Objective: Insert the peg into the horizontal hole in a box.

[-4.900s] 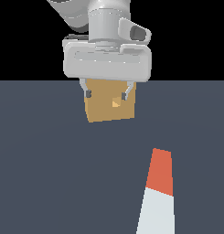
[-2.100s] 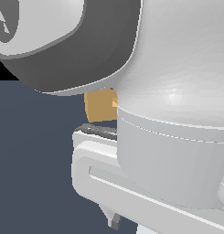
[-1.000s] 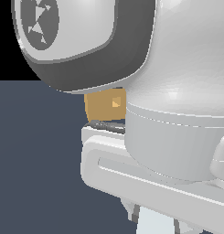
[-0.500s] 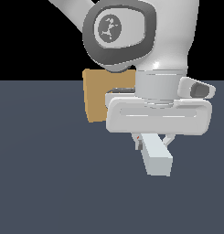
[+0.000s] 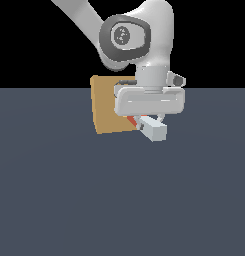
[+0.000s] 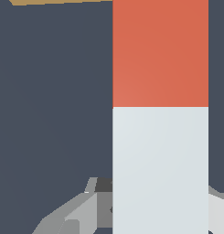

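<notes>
My gripper [image 5: 148,120] is shut on the peg [image 5: 153,130] and holds it off the floor, level, right in front of the tan-orange box [image 5: 105,106]. The peg's pale grey-white end points toward the camera in the exterior view; its orange-red end [image 5: 132,121] points at the box face. In the wrist view the peg [image 6: 160,114] runs from top to bottom of the frame, orange-red half [image 6: 160,52] farther out, with one finger [image 6: 81,212] showing beside it and a strip of the box [image 6: 58,2] at the edge. The hole is hidden behind my hand.
The dark grey floor [image 5: 69,200] spreads all around the box. My arm's wrist and link [image 5: 134,40] stand above and partly in front of the box.
My arm has lifted the peg off the floor and carried it back toward the box. Half a second ago the peg sat lower and nearer the camera; now its red end is close to the box face.
</notes>
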